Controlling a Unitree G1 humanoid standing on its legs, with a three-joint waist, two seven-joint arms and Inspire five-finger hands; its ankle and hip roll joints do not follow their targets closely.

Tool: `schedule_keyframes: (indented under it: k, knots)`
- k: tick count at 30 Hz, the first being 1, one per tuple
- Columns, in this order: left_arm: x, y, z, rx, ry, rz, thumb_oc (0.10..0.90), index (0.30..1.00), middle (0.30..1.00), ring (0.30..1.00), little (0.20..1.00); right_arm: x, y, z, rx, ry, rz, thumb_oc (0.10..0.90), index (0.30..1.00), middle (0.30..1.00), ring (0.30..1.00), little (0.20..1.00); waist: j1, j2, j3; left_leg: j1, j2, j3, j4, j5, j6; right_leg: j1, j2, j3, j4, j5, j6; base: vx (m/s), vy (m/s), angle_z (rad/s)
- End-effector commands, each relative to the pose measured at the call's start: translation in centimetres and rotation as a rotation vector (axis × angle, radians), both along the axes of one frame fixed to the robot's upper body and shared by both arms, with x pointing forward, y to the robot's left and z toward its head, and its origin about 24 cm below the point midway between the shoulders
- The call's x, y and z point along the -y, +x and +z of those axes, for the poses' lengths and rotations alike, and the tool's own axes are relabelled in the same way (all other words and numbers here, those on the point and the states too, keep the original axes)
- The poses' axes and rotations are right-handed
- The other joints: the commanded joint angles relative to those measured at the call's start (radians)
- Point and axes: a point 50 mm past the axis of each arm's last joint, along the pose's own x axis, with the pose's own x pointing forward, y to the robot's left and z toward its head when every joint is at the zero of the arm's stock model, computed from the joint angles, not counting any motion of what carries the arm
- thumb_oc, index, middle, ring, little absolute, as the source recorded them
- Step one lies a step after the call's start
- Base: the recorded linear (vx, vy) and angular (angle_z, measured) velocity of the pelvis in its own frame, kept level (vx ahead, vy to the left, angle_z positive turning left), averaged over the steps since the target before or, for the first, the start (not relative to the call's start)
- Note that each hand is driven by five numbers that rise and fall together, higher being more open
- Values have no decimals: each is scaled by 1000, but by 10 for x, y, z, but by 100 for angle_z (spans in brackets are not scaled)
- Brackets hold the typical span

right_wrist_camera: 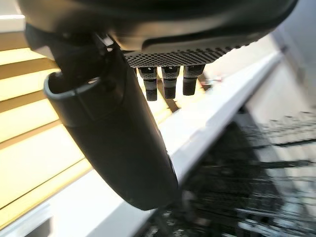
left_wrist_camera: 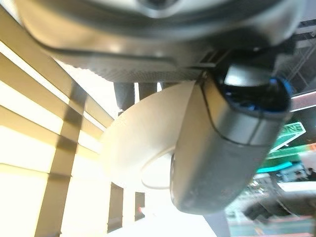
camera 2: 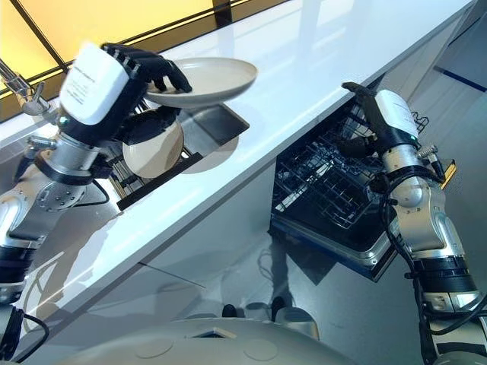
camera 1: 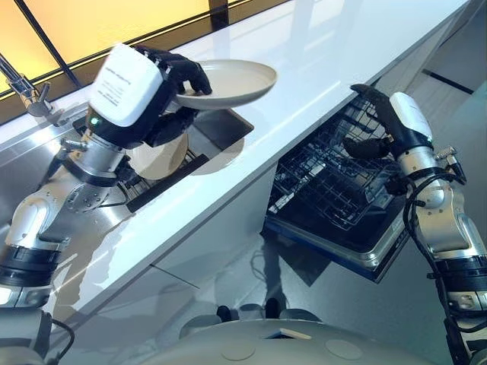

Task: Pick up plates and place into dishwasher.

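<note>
— While we run from the biggest thing down, what do we have?

— We have the long white glossy bench crossing the scene, with a stainless steel sink let into its far left end. Below the bench's near edge, toward its right end, the open dishwasher's dark wire rack is pulled out and looks empty.

— And the plates?

— We see a round cream ceramic plate held up above the sink end of the bench, clear of the surface. Our left hand grips it at the rim, fingers curled over the top, thumb beneath; the left wrist view shows the plate's underside against the thumb. A second cream plate stands on edge in the black dish drainer at the sink.

— The right hand?

— Our right hand hovers over the rack's far edge, fingers wide open, holding nothing.

— Which step is this?

— We judge it the carry: the plate is picked, not yet placed. Next we would pass it to our right hand, then bring it down to the rack, tipping it on edge to slot between the tines.

— How does it lie?

— Nearly flat, face up, slightly tilted. Being round it has no long axis; its free rim points toward the bench's right end.
</note>
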Motion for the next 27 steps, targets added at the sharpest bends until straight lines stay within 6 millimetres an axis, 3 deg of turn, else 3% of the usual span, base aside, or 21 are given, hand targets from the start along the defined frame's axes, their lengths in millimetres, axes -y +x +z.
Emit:
schedule_keyframes:
  k: [1,7,18,27]
  knots:
    - [-8,-6,45,205,-80,-15,100,300,300,300,200,-9,2,60,292,-30,74,800,900,900,900,900,1,7,-91,-16,-43,-27,3,-68,28,-15,38,-31,122,-99,45,0,0,0]
    - [0,-1,40,157,-63,-36,100,300,300,300,200,-34,-2,75,431,-33,205,800,900,900,900,900,3,10,-90,-13,-49,-36,3,-71,31,-14,40,-27,126,-101,47,0,0,0]
    - [20,3,38,66,-30,-108,100,300,300,300,200,-80,-26,104,714,-216,443,800,900,900,900,900,3,20,-93,-9,-57,-46,3,-74,38,-12,41,-16,124,-109,49,0,0,0]
    - [32,1,37,13,-15,-166,100,300,300,300,200,-104,-39,109,677,-221,644,800,900,900,900,900,4,20,-97,-14,-60,-51,3,-71,40,-16,41,-8,126,-110,49,0,0,0]
